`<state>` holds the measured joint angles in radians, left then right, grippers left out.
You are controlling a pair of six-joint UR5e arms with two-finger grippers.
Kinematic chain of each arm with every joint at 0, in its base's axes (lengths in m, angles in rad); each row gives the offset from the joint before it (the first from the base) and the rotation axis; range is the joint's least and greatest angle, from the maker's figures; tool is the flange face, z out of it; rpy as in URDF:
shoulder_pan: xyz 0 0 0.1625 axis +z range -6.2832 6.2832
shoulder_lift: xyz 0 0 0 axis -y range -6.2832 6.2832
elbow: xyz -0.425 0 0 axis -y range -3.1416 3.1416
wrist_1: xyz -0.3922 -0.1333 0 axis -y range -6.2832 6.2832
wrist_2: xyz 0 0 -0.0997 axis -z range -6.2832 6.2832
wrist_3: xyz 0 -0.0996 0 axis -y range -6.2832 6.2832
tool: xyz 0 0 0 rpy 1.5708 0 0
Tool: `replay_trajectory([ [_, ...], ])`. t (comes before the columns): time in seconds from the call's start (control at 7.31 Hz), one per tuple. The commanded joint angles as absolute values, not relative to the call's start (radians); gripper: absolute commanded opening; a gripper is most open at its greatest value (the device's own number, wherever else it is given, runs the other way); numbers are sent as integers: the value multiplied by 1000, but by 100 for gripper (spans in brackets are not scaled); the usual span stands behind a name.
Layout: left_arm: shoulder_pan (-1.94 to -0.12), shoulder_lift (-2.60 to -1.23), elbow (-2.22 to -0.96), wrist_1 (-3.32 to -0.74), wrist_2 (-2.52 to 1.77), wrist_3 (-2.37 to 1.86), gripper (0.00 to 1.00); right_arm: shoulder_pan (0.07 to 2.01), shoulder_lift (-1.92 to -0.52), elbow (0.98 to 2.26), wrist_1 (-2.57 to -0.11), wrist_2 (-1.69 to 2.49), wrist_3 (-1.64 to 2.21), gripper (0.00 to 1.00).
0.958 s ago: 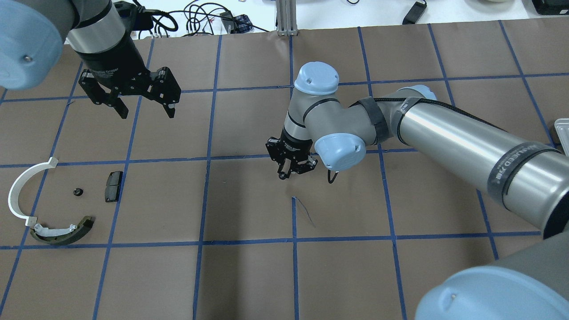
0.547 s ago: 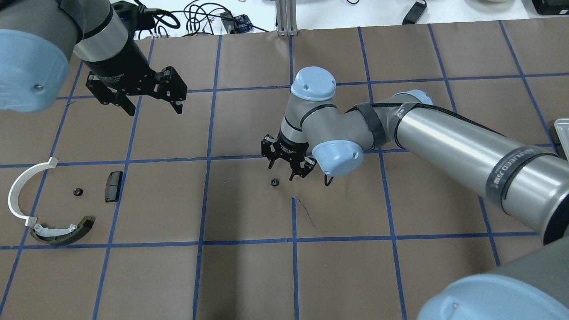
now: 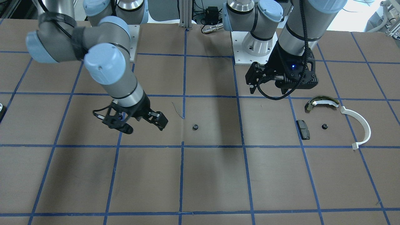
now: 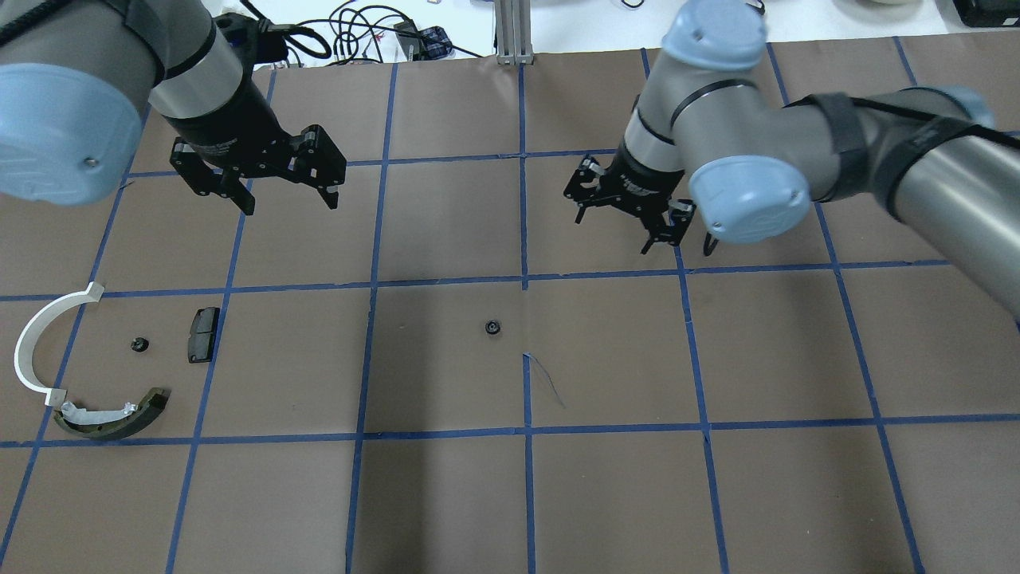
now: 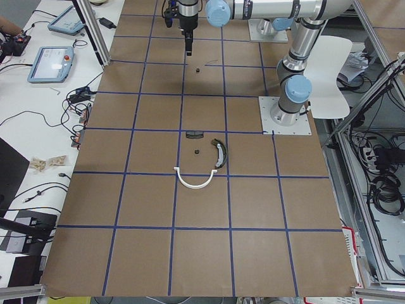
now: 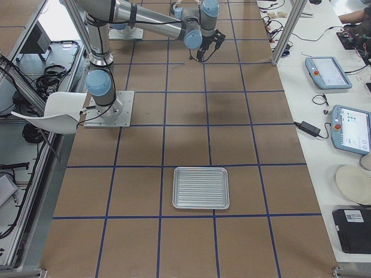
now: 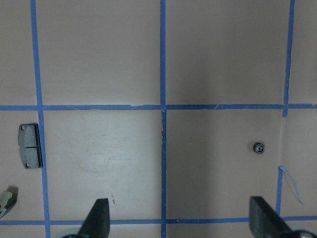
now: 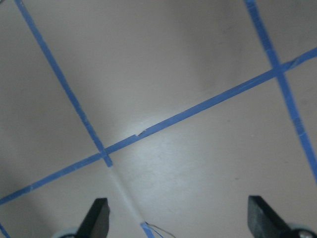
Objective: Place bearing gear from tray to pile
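The bearing gear [image 4: 493, 327] is lying alone near the middle of the worktop [image 4: 606, 494], well apart from the pile [image 4: 139, 344] on the robot's left side, while the right claw [image 4: 617, 229] and the left claw [image 4: 289, 206] are both hovering above with jaws spread wide, gripping nothing.

Brown worktop [image 7: 99, 59] w/ blue tape lines [image 7: 163, 49]. Left pincer [image 7: 178, 210] at btm, spread wide. Small dark bearing gear [image 7: 257, 147] sits alone on the R. Flat black pad [image 7: 29, 152] on the L, touching a tape line. Bit of olive-and-white shoe [image 7: 6, 201] at btm L edge.
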<state>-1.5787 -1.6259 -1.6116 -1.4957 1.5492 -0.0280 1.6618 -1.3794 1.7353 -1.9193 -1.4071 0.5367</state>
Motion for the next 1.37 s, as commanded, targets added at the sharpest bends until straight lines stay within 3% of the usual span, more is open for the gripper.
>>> replay_trajectory([
  [0.0,-1711,-1708,-1647,-1491,1551,-116,100,1560,-1485,1660,-1653,-1507,296,100],
  [0.27,-1814,-1803,-1774,-1187,1539,-298,100,1543,-1486,1501,-1414,-1563,270,100],
  [0.41,-1877,-1857,-1810,-1120,1543,-351,100,1545,-1471,1447,-1408,-1562,259,100],
  [1.23,-1956,-2017,-1873,-874,1554,-440,100,1562,-1503,1489,-1439,-1558,261,100],
])
